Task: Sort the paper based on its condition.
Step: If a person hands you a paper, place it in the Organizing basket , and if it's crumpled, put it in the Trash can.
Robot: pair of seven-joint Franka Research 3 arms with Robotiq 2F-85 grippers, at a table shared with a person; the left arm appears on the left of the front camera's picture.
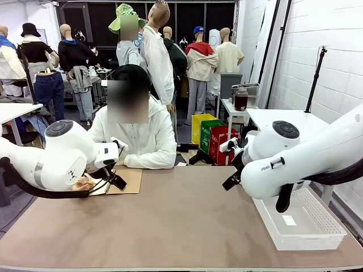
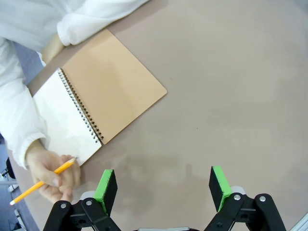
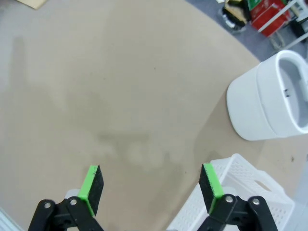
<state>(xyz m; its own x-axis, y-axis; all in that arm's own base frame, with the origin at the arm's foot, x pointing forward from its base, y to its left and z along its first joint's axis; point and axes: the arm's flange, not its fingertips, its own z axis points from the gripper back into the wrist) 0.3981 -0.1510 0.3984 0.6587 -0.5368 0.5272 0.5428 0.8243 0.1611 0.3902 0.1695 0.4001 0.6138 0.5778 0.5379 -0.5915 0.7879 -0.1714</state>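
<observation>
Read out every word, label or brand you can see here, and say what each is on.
"FRAN", cut off: on the right arm.
Coloured boxes on the floor: white print, too small to read.
Label in the white basket: too small to read.
Notebook: no legible writing.

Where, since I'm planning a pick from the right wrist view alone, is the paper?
Observer: The right wrist view shows only a corner of the notebook's cover, at the top left; the paper itself is a white page bound in an open spiral notebook with a brown kraft cover, at the person's edge of the table.
Operator: Is the person touching it?
Observer: One hand holds a yellow pencil, its tip near the page's edge.
Operator: And the left gripper?
Observer: The left gripper is open above bare table near the notebook.
</observation>
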